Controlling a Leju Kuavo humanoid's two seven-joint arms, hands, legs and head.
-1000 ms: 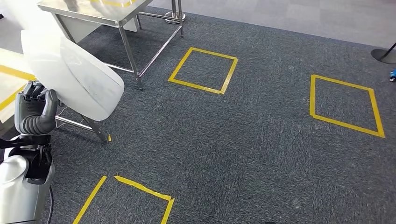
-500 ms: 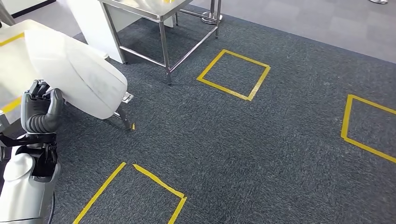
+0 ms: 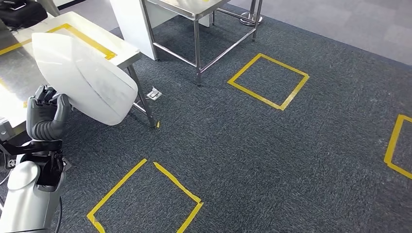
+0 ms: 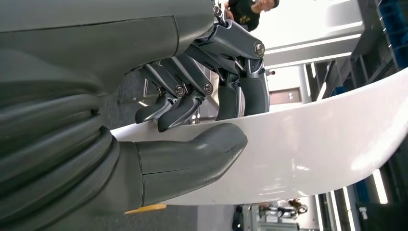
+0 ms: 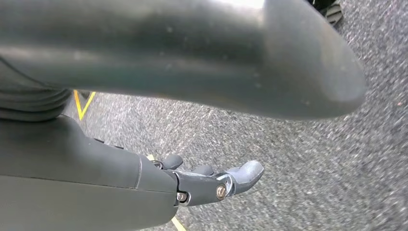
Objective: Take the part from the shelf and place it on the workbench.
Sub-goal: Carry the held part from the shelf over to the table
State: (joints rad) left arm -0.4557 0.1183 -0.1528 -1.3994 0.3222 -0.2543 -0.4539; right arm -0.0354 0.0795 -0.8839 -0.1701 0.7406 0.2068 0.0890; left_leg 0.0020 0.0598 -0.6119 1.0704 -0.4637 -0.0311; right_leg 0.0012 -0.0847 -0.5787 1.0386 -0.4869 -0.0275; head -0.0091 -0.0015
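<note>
The left hand (image 3: 46, 114) grips the white part (image 3: 85, 77) by its lower edge, long axis running from ten to four o'clock, overlapping the tabletop (image 3: 19, 73) at nine o'clock.

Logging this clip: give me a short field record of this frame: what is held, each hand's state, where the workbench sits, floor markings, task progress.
held item: white part, large, curved, smooth
left hand: left hand grips the part's edge between thumb and fingers
right hand: right hand holds nothing, fingers apart, above the carpet
workbench: workbench with yellow tape, at the robot's front left, behind the part
floor: grey carpet with yellow tape squares
progress: part carried, not yet placed
</note>
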